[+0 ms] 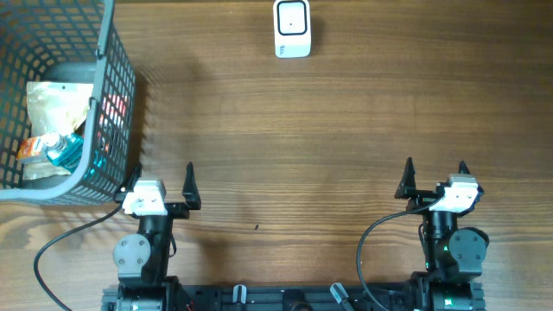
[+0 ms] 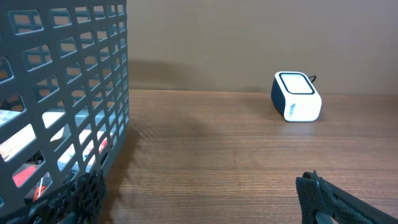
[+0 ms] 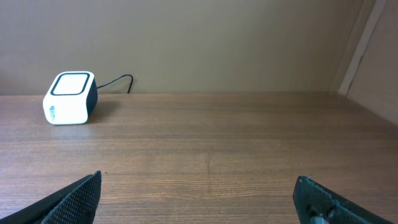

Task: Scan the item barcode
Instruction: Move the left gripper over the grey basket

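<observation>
Wooden table (image 1: 346, 112) meets a beige wall; the grey basket (image 1: 111, 95) stands at its left end, holding the packets (image 1: 54, 108); its mesh wall rises between them and the left gripper (image 1: 163, 175), jaws spread wide; the right gripper (image 1: 435, 167) is equally spread; the white scanner (image 1: 292, 28) sits at the far edge, well apart.

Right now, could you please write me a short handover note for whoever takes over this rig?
Left tool: open, empty, beside the basket.
Right tool: open, empty.
A pouch and other packets lie in the basket on the left; the scanner sits far ahead, centre.
Done: nothing yet.
Left: pick an item, show its barcode to the scanner.
</observation>
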Motion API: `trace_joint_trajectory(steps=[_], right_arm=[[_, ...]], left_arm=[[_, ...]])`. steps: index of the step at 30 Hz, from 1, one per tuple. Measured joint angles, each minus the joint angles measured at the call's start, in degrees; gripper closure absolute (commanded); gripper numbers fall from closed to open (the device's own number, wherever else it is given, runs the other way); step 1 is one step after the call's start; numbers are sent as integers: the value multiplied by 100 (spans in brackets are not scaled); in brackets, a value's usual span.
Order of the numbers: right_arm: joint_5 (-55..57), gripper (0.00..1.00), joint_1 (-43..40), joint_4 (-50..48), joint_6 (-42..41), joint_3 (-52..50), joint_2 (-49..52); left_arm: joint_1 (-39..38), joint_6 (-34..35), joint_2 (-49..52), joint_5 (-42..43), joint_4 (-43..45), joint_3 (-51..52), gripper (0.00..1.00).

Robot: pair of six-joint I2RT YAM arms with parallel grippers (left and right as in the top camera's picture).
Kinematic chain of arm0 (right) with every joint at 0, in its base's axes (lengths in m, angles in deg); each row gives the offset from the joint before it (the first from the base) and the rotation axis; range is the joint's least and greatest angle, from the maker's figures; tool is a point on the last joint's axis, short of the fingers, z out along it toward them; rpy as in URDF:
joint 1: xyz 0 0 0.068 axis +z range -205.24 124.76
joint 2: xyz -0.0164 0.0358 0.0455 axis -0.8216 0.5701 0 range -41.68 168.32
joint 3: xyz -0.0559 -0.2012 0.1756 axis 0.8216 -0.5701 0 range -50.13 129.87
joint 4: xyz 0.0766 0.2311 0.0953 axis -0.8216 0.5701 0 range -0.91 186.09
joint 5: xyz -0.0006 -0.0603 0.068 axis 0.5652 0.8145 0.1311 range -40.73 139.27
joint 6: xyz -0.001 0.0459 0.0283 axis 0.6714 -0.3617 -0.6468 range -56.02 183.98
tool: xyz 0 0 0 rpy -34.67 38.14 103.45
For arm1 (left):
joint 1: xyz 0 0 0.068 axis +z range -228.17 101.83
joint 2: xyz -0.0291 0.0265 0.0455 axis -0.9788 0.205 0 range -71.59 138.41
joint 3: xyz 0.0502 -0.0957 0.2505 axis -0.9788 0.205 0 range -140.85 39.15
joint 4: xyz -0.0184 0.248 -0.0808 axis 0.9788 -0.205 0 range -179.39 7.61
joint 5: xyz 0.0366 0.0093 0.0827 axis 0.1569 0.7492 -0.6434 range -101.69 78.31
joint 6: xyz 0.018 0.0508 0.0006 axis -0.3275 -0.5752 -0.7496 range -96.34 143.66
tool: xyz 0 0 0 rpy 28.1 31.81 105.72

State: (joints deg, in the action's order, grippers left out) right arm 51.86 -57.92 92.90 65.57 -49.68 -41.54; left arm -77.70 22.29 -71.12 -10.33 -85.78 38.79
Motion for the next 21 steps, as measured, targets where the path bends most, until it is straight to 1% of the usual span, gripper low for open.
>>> trace_joint_trajectory(steps=[1, 3, 4, 6, 21], right_arm=[[0, 0, 22, -59, 24, 0, 9], [-26, 0, 424, -389, 243, -4, 175], [-63, 0, 599, -393, 354, -9, 229], [-66, 0, 603, -396, 474, -9, 249], [-68, 0, 603, -396, 518, -9, 249]], left_arm=[[0, 0, 0, 0, 0, 0, 0], [166, 439, 76, 120, -7, 0, 0], [247, 599, 127, 155, -11, 0, 0], [260, 903, 142, 199, -7, 0, 0], [260, 1029, 142, 216, -7, 0, 0]])
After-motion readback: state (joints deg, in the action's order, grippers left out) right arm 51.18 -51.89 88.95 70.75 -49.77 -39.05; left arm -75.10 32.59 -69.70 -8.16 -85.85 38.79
